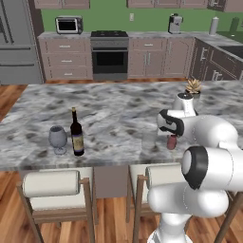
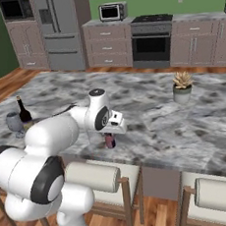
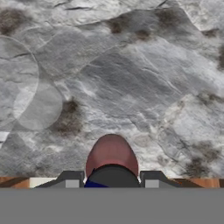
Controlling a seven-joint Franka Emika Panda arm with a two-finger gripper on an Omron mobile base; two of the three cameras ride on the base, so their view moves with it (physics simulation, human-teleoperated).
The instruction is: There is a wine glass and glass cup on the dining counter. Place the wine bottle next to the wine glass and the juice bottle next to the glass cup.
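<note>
So my gripper [image 3: 112,178] is clamped on the juice bottle [image 3: 112,158] right now: bottom center of the hand view, one finger on each side of the dark cap, reddish body bulging out past them. In the left base view the same bottle [image 1: 172,141] hangs under my hand at right of center, low over the near edge of the dining counter [image 1: 118,111]; I can't tell if its base is touching the marble.

Just beside it, on the left edge of the hand view, there's the glass cup [image 3: 26,85], nearly see-through, standing on the stone.

Further off, at the left of the left base view, the wine bottle [image 1: 77,134] stands upright with the wine glass [image 1: 58,138] just beside it.

Way over at the upper right there's a small potted plant [image 1: 193,88] on the far side of the counter.
</note>
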